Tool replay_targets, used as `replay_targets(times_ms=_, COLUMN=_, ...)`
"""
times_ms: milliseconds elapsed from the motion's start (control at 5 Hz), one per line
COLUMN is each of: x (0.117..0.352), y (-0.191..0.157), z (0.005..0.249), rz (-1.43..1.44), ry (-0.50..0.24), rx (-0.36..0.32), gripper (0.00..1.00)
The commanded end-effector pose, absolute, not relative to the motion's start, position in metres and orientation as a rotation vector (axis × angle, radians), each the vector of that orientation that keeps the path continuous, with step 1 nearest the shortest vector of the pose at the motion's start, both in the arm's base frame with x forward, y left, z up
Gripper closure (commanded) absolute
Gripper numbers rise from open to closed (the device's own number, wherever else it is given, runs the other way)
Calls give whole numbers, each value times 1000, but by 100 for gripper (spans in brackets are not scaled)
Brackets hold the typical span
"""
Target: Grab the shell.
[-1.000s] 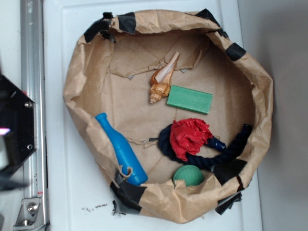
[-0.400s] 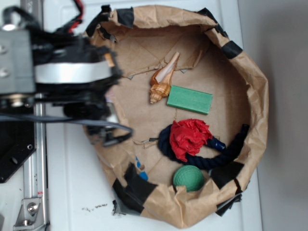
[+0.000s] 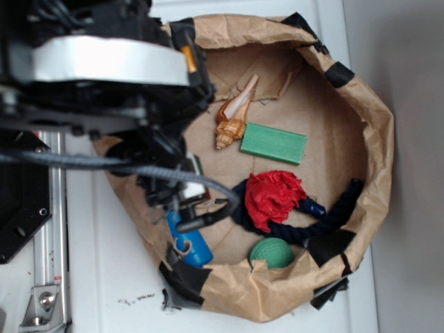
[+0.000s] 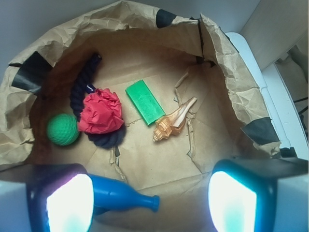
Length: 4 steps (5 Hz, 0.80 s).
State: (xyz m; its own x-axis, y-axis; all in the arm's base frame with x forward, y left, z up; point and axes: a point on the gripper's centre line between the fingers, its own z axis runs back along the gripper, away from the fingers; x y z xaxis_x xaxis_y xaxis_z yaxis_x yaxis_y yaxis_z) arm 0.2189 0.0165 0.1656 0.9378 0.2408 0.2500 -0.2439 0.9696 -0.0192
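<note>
Ahead of the pincer [image 4: 149,205], well beyond its wide-apart, empty fingers, the shell [image 4: 175,121] is lying on the paper bowl's floor [image 4: 159,164] beside a green block [image 4: 144,101]. The left finger is partly hiding a blue bottle [image 4: 126,198].

The brown paper basin [image 4: 227,72] contains one shell [image 4: 173,122], one green block [image 4: 144,101], one green ball [image 4: 63,129], one blue bottle [image 4: 123,197], one dark blue rope [image 4: 77,94] and one red crumpled wad [image 4: 101,111].
</note>
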Motion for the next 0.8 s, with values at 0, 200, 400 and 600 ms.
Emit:
replay_targets(times_ms=0, x=228, y=26, z=99, rz=196, ry=-299, rx=-26, gripper=0)
replay_targets(times_ms=200, x=238, y=28, z=76, rz=174, ry=-292, rx=12, gripper=0)
replay_targets(times_ms=400, x=262, y=24, z=56, rz=162, ry=-253, rx=44, gripper=0)
replay_targets(times_ms=600, x=274, y=29, z=46, rz=178, ry=-243, rx=50, gripper=0)
